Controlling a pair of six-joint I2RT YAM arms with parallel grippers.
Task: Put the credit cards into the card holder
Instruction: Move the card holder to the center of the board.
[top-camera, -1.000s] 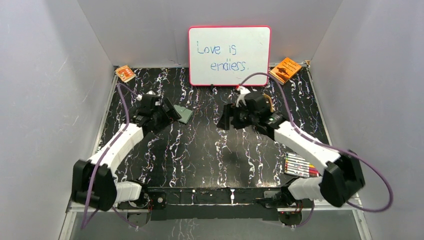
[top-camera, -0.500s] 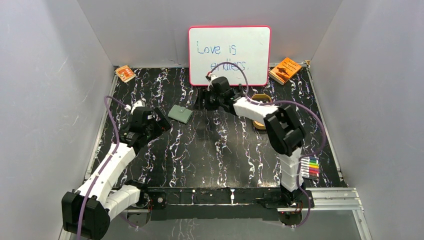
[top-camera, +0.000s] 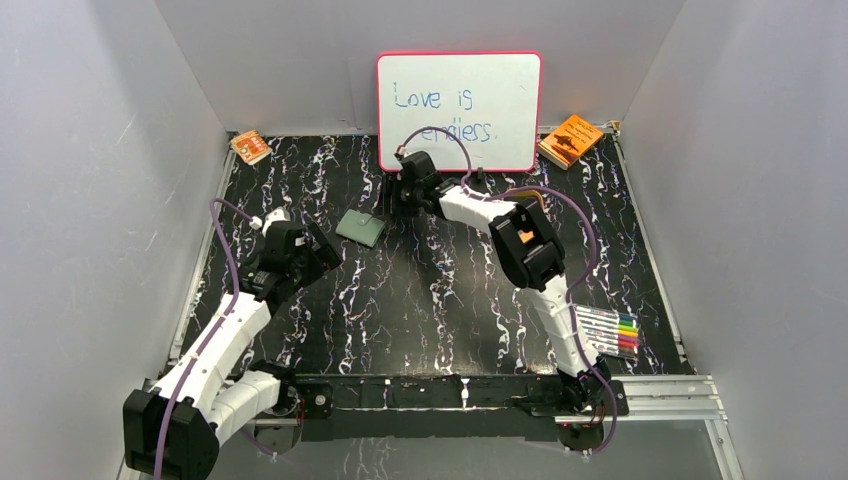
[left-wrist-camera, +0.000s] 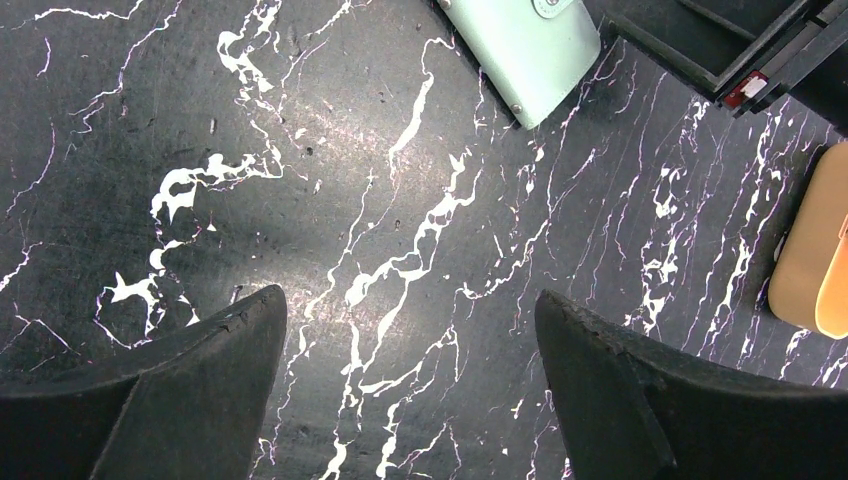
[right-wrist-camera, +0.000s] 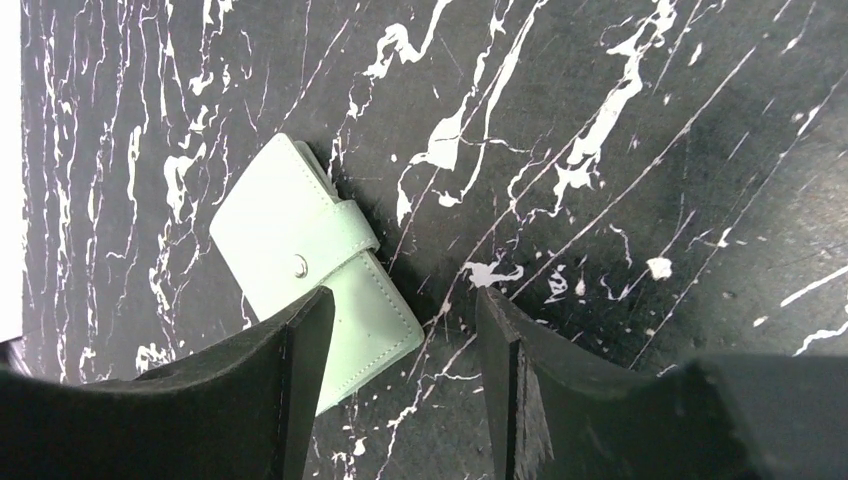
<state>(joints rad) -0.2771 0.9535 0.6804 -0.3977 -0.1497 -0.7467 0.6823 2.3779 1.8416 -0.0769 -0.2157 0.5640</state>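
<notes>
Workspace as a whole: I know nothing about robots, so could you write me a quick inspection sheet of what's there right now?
Surface: black marbled tabletop, white veins.
Job's things: card holder, pale green, strap snapped shut, lying flat; credit cards: nothing seen.
Clutter: whiteboard reading "Love is endless.", orange booklet, smaller orange booklet, markers, tan tray.
Grippers: left gripper open over bare table; right gripper open, holding nothing, one finger over the holder's corner.
Cables: purple cables loop off both arms; the right one arcs across the whiteboard.
Surroundings: pale walls on three sides.
</notes>
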